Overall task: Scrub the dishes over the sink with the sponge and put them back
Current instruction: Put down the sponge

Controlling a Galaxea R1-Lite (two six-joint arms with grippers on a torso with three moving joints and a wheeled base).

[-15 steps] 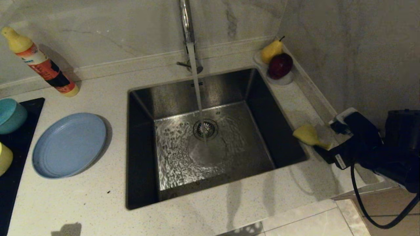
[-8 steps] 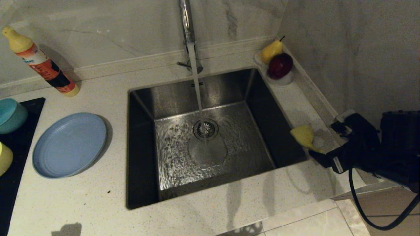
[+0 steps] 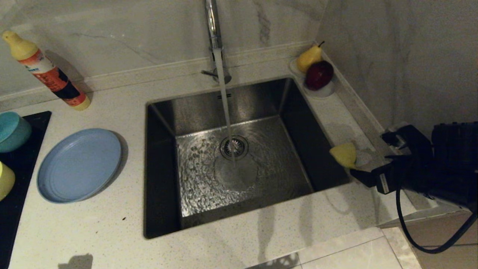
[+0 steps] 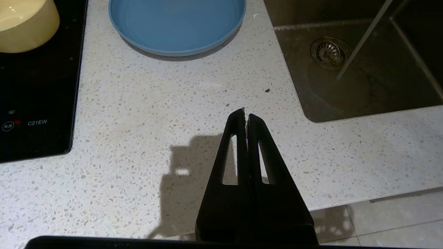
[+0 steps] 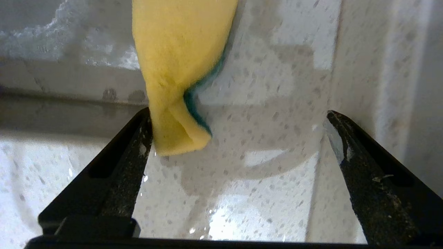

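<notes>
With right gripper (image 5: 238, 138) jaws spread wide, one finger touching crumpled yellow-and-green sponge (image 5: 180, 69) on speckled counter beside steel sink (image 3: 239, 209): still pick-up step. Next: centre, close on sponge. Left gripper (image 4: 246, 116) parked, jaws pressed together.

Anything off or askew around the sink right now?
Yes: the sponge sits folded over on the counter ledge, right at the sink rim, not flat. The tap runs into an empty basin. The right pincer is open beside the sponge.
</notes>
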